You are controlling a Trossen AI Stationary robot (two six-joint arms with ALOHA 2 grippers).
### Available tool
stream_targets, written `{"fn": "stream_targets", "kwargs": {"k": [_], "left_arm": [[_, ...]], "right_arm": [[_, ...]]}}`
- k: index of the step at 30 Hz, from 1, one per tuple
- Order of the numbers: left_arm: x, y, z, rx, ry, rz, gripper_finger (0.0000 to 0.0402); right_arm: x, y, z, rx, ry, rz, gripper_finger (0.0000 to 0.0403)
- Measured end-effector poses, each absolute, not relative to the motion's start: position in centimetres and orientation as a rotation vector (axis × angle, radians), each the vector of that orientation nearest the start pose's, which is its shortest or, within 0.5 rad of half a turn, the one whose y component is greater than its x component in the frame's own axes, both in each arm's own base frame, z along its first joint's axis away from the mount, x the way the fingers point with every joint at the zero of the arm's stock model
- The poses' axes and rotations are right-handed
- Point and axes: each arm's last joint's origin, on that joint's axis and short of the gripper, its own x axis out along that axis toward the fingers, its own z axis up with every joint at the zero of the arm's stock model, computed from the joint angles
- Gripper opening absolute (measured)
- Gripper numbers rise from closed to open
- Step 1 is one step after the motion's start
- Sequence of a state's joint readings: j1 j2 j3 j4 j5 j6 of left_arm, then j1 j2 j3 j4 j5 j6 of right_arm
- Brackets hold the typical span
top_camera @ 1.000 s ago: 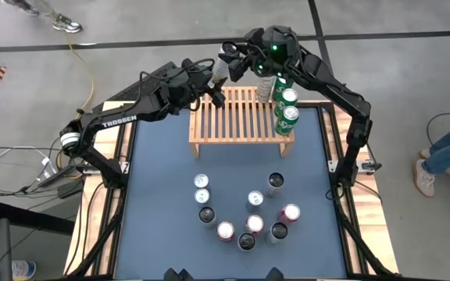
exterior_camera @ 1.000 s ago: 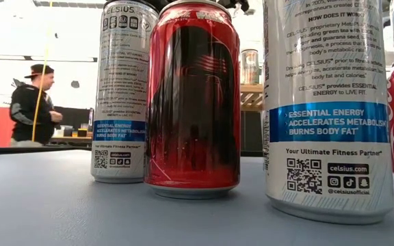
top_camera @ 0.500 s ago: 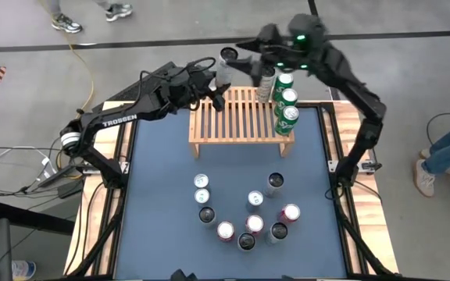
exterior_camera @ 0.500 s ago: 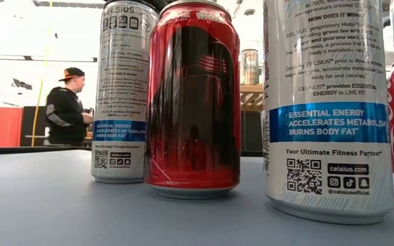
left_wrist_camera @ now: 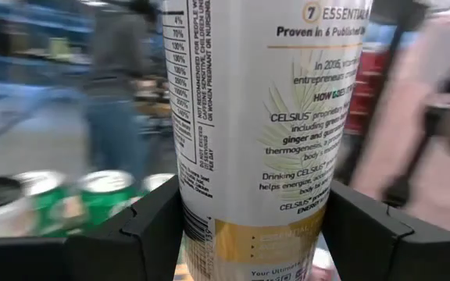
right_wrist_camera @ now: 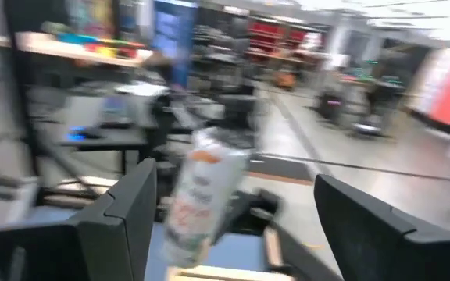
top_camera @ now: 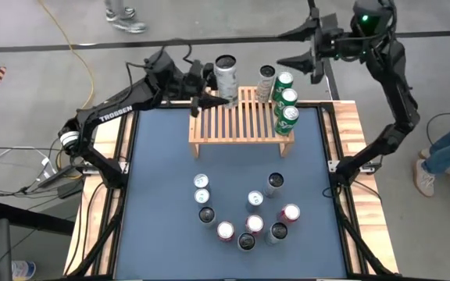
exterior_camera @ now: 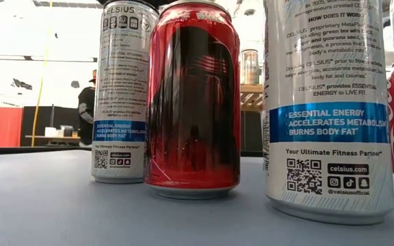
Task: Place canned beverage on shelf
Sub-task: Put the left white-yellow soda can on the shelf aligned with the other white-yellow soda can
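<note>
The left claw (top_camera: 223, 82) is clamped on a white can (top_camera: 226, 74), one dark finger on each side of it, as the left wrist view shows with the can (left_wrist_camera: 256, 133) filling the gap between the fingers (left_wrist_camera: 151, 226). The can is held upright in the air above the far edge of the shelf (top_camera: 237, 125), near its far left corner.

The shelf sits on the blue counter (top_camera: 155, 195) at its far edge, midway between the left and right edges. Along the shelf's right edge stand three green cans (top_camera: 287, 109) in a row, touching or nearly so, and a silver can (top_camera: 266, 80) stands just beside them at the far edge.

The right claw (top_camera: 303, 48) is raised beyond the counter's far edge, behind the right part of the shelf, with its fingers spread and nothing between them; the right wrist view shows the two fingers (right_wrist_camera: 119, 222) wide apart.

On the near half of the counter a loose cluster of ten cans (top_camera: 244, 215) stands upright. From counter height, a red can (exterior_camera: 193, 102) stands between two white ones, and a person (exterior_camera: 87, 113) is in the room behind.
</note>
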State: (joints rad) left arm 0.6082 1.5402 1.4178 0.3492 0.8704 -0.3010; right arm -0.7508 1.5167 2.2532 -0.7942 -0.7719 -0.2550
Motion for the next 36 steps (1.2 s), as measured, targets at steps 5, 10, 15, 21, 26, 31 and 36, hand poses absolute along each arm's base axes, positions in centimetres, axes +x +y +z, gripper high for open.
{"fn": "stream_targets", "kwargs": {"k": [5, 10, 15, 21, 26, 31, 36], "left_arm": [[29.4, 17.7, 42.0, -0.166, -0.12, -0.42, 0.0237], [29.5, 17.3, 42.0, -0.164, -0.104, -0.486, 0.0238], [29.6, 16.9, 42.0, -0.139, -0.093, -0.545, 0.0238], [29.5, 16.9, 42.0, -0.128, -0.091, -0.558, 0.0238], [29.5, 16.8, 41.9, -0.133, -0.082, -0.569, 0.0238], [29.5, 16.8, 41.8, -0.144, -0.072, -0.574, 0.0238], [29.6, 16.8, 41.5, -0.224, -0.023, -0.593, 0.0238]], "right_arm": [[21.2, -14.9, 56.3, -0.185, 0.026, 0.172, 0.0296], [24.7, -15.7, 55.1, -0.125, 0.022, 0.258, 0.0296], [27.9, -16.1, 53.8, -0.053, 0.019, 0.37, 0.0296], [30.0, -15.8, 53.2, 0.009, 0.009, 0.469, 0.0296], [30.2, -15.7, 53.0, -0.029, 0.005, 0.42, 0.0304], [30.6, -15.4, 53.0, -0.097, -0.004, 0.361, 0.0349], [30.1, -15.5, 52.9, -0.095, 0.026, 0.346, 0.0384]]}}
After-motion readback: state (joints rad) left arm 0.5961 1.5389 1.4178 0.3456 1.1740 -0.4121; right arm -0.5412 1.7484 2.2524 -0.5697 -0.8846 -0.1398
